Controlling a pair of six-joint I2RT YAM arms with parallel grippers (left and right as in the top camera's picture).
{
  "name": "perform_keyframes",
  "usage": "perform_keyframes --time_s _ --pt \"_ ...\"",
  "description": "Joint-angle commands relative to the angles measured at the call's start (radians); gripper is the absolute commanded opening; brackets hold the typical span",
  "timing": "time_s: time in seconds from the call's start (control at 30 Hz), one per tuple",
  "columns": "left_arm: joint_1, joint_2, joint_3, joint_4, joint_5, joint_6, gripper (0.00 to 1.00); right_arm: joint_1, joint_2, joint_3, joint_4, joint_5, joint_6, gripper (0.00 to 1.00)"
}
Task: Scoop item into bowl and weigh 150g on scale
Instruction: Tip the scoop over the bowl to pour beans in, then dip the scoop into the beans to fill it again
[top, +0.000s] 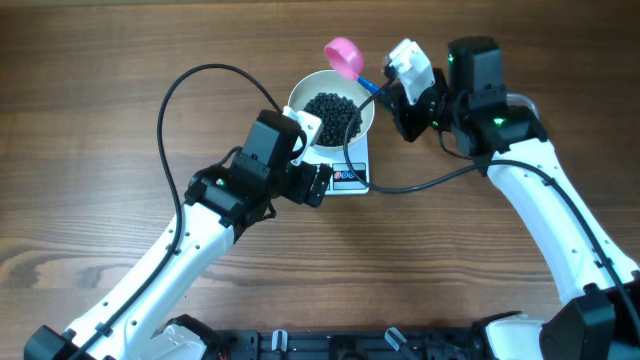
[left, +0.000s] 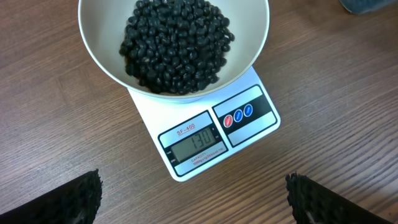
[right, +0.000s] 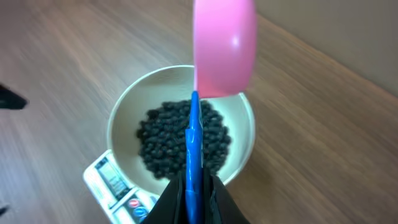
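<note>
Beans (left: 177, 46) lie heaped in the white bowl (left: 99, 50), which sits on the scale (left: 211, 134); I read 130 there. My right gripper (right: 189, 193) pinches the blue handle of a pink scoop (right: 224, 43) over the bowl's rim. My left gripper (left: 194, 202) gapes wide beside the scale, masking part of it from overhead.

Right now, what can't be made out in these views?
Scale display digits: overhead, too small, partly covered by the left hand; right wrist, blurred.
Pink scoop contents: overhead, too small; right wrist, blurred near the lens.
Scale platform: mostly hidden under the white bowl, every view.
Fingers of the left hand: left wrist, cut by the bottom edge.
</note>
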Motion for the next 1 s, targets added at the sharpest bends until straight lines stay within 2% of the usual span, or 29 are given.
perform_keyframes --time_s 0.0,0.07,0.17,0.3,0.4,0.57,0.63,0.97 --pt "0.005 0.003 -0.006 0.000 0.011 0.016 1.00 0.006 -0.017 0.006 -0.003 -0.021 0.016 0.04" --pt "0.005 0.003 -0.006 0.000 0.011 0.016 1.00 0.005 -0.017 0.006 0.021 0.049 0.126 0.04" --pt "0.005 0.003 -0.006 0.000 0.011 0.016 1.00 -0.010 -0.027 0.007 0.071 0.052 0.264 0.04" --pt "0.005 0.003 -0.006 0.001 0.011 0.016 1.00 -0.129 -0.085 0.007 0.051 0.092 0.263 0.04" --pt "0.005 0.003 -0.006 0.000 0.011 0.016 1.00 -0.279 -0.131 0.007 0.009 0.222 0.263 0.04" --pt "0.005 0.003 -0.006 0.000 0.012 0.016 1.00 -0.388 -0.133 0.006 -0.090 0.325 0.306 0.04" --pt "0.005 0.003 -0.006 0.000 0.011 0.016 1.00 -0.423 -0.131 0.006 -0.071 0.372 0.369 0.04" --pt "0.005 0.003 -0.006 0.000 0.011 0.016 1.00 -0.523 -0.122 0.006 0.129 0.370 0.357 0.04"
